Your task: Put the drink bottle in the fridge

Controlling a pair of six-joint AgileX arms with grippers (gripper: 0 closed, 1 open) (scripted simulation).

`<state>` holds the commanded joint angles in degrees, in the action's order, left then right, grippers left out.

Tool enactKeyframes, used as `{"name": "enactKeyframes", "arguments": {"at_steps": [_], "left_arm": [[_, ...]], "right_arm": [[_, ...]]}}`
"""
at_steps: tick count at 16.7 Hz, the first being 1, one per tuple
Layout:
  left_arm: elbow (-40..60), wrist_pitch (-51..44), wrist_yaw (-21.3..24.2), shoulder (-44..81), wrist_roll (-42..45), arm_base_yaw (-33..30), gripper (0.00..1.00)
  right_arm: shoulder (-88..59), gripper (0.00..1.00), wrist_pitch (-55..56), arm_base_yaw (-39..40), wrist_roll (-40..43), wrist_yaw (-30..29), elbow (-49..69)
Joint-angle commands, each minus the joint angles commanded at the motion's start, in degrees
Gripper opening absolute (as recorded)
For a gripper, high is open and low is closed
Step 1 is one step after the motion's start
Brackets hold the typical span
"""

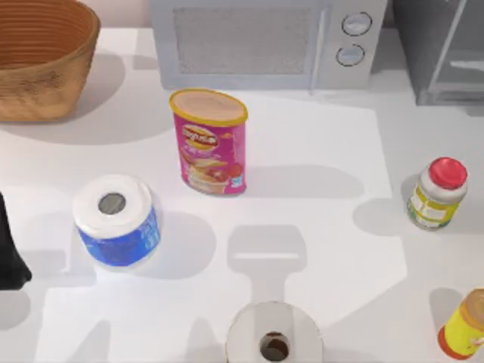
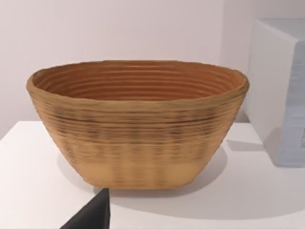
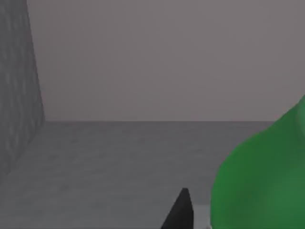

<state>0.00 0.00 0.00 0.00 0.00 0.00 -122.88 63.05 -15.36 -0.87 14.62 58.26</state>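
Your right arm has its wrist camera inside a dark grey, bare-walled compartment, which you can take as the interior of the large dark grey fridge (image 1: 442, 49) with the pale silver-framed glassy door at the bench's far right corner. That puts the task near its end, in my judgement: the carry is done, and what remains is setting the bottle on the grey floor, letting go and drawing the arm out.

The small translucent green plastic drink bottle (image 3: 262, 176) sits right against the right gripper (image 3: 195, 214), just beside the one dark fingertip you can see, with the fridge floor spreading out beyond it. Whether that gripper is clamped on the bottle or already loosened, you cannot tell, and you cannot tell whether the bottle rests on the floor or hangs above it.

The white bench (image 1: 318, 227) carries no green bottle among its items, which fits that reading.

Your left arm is parked at the bench's left edge. Straight ahead of the left gripper (image 2: 93, 214) stands the brown woven wicker basket (image 2: 138, 124), well apart from it. You see only a dark tip of that gripper, so its state cannot be told either.
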Motion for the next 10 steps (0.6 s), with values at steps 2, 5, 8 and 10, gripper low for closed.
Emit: {"name": "enactKeyframes", "arguments": {"at_steps": [2, 5, 8, 10], "left_arm": [[0.0, 0.0, 0.0, 0.0, 0.0, 0.0, 1.00], [0.0, 0.0, 0.0, 0.0, 0.0, 0.0, 1.00], [0.0, 0.0, 0.0, 0.0, 0.0, 0.0, 1.00], [0.0, 0.0, 0.0, 0.0, 0.0, 0.0, 1.00]], "right_arm": [[-3.1, 0.01, -2.1, 0.4, 0.0, -0.4, 4.4], [-7.3, 0.01, -5.7, 1.1, 0.0, -1.2, 13.9], [-10.8, 0.01, -9.4, 2.0, 0.2, -1.8, 22.8], [-12.5, 0.01, -11.7, 2.4, 0.2, -2.5, 26.0]]}}
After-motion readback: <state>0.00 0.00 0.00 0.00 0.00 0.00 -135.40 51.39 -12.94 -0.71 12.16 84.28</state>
